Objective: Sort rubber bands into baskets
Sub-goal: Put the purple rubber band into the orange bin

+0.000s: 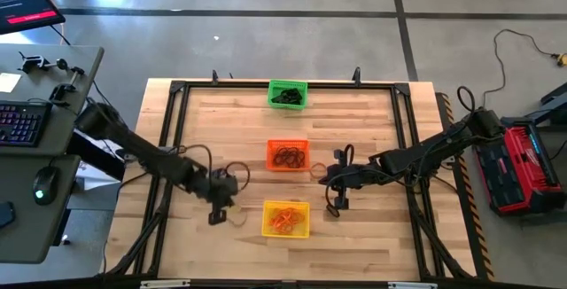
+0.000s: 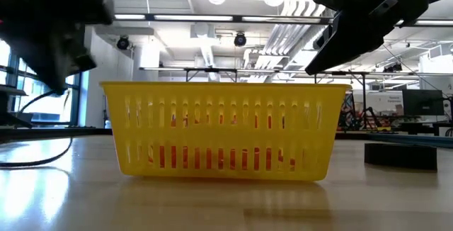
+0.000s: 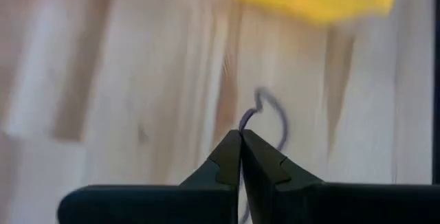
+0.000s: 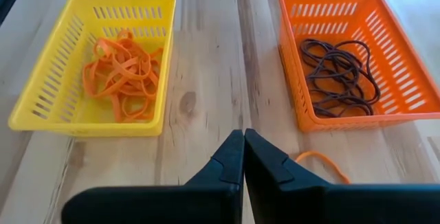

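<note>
Three baskets sit in a row down the middle of the table (image 1: 372, 227): green basket (image 1: 287, 93) at the far edge with dark bands, orange basket (image 1: 287, 155) in the middle with thin brown bands (image 4: 340, 69), yellow basket (image 1: 286, 219) nearest with orange bands (image 4: 120, 73). The left gripper (image 3: 240, 136) is low over the wood just left of the yellow basket, its fingers pressed together on a thin dark band (image 3: 269, 117) that loops out from the tips toward that basket. That band looks like the brown ones, so I judge its home is the orange basket, which lies farther up the table and to the right of this gripper (not the yellow one beside it). The right gripper (image 4: 244, 136) is between the orange and yellow baskets on their right side, fingers closed with nothing seen between them. One loose orange band (image 4: 323, 162) lies on the wood just beside its tips, to the right of the orange basket; the right arm is clearly nearer to it, and the yellow basket is a short reach across.
</note>
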You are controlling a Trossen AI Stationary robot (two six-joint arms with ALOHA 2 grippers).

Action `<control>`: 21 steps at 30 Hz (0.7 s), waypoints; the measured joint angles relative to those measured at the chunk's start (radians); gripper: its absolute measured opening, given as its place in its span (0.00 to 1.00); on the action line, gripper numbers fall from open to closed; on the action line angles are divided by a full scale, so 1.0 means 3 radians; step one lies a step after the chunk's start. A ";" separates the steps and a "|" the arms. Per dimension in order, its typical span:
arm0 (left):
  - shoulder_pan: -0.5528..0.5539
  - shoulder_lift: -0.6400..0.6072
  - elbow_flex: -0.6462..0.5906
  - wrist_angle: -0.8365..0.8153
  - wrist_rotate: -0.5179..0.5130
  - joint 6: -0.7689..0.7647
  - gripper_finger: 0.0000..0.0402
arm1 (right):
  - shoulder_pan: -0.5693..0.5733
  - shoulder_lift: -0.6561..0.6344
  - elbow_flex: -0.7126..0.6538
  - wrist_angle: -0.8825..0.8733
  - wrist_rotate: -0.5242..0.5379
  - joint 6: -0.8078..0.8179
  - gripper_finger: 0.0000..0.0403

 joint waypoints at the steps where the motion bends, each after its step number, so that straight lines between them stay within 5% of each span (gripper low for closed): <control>1: 0.0073 -0.0043 0.0003 0.0033 -0.0007 0.0078 0.00 | 0.0000 0.0000 0.0000 0.0000 0.0000 0.0023 0.00; 11: 0.0789 -0.0296 0.0020 0.0289 -0.0047 0.0739 0.00 | 0.0000 0.0001 0.0000 0.0003 0.0002 0.0095 0.00; 21: 0.1397 -0.0065 0.0728 0.0285 -0.0055 0.1644 0.00 | -0.0001 0.0001 0.0000 0.0034 0.0002 0.0091 0.00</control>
